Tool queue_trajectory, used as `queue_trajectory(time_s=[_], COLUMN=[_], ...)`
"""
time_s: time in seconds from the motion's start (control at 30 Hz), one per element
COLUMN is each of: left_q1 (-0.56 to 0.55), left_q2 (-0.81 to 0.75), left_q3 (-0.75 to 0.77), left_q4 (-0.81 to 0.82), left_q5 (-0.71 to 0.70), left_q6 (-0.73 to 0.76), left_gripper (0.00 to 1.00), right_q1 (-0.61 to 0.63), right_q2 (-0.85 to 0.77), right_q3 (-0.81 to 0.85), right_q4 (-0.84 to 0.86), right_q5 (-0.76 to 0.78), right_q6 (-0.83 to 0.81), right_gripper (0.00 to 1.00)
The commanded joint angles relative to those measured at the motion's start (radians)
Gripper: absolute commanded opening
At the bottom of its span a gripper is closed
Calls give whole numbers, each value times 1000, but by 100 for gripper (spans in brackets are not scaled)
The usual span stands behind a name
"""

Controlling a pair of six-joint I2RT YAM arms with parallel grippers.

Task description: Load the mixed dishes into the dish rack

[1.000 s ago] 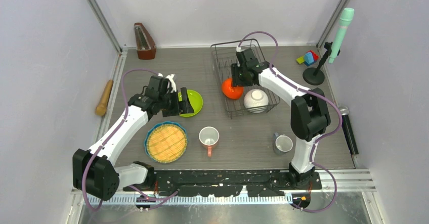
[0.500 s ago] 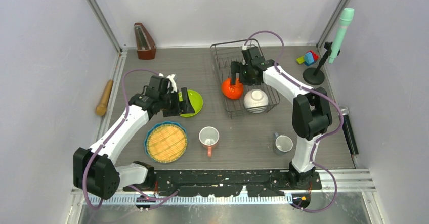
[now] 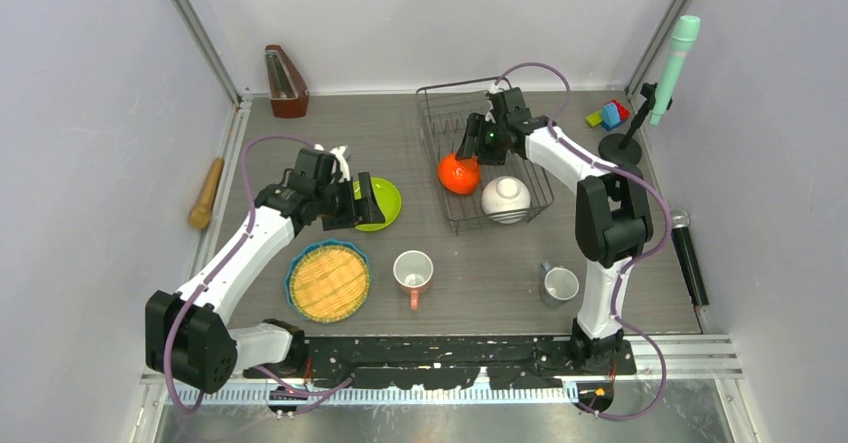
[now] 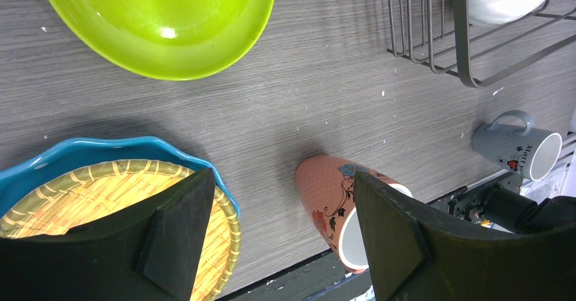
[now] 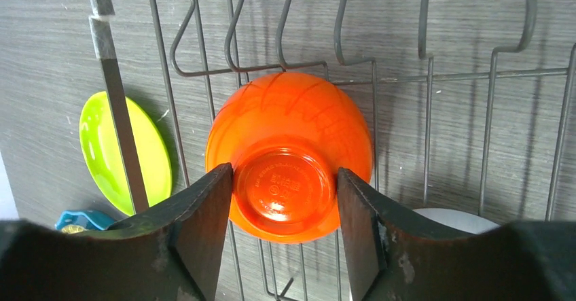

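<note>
My left arm rises from its base at the near left corner and slants forward and to the right, with the white forearm stretched out low. Its wrist turns the left pincer sideways toward my right. The jaws stand wide apart, and in the wrist view both dark fingers sit at the bottom, well separated. My right arm stands upright from its base at the near right, folds at the elbow and reaches far forward and to the left. The right pincer points down and leftward. Its jaws are parted, and its two fingers frame the lower corners of its own wrist view.
</note>
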Motion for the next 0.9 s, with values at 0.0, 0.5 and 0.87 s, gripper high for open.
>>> queue_trajectory(time_s=[0.0, 0.5, 0.87], left_q1=[4, 4, 4], left_q2=[3, -23, -14], left_q3=[31, 16, 16], left_q4=[30, 28, 34], left_q5=[16, 15, 17], left_q6=[15, 12, 6], left_gripper=[77, 77, 77], right_q1=[10, 69, 143], right_q2=[5, -104, -141], right_q3=[15, 34, 94], right_q4=[12, -88, -196], right_q5=[-18, 135, 373], right_q6=[3, -95, -210], right_gripper=[56, 30, 30])
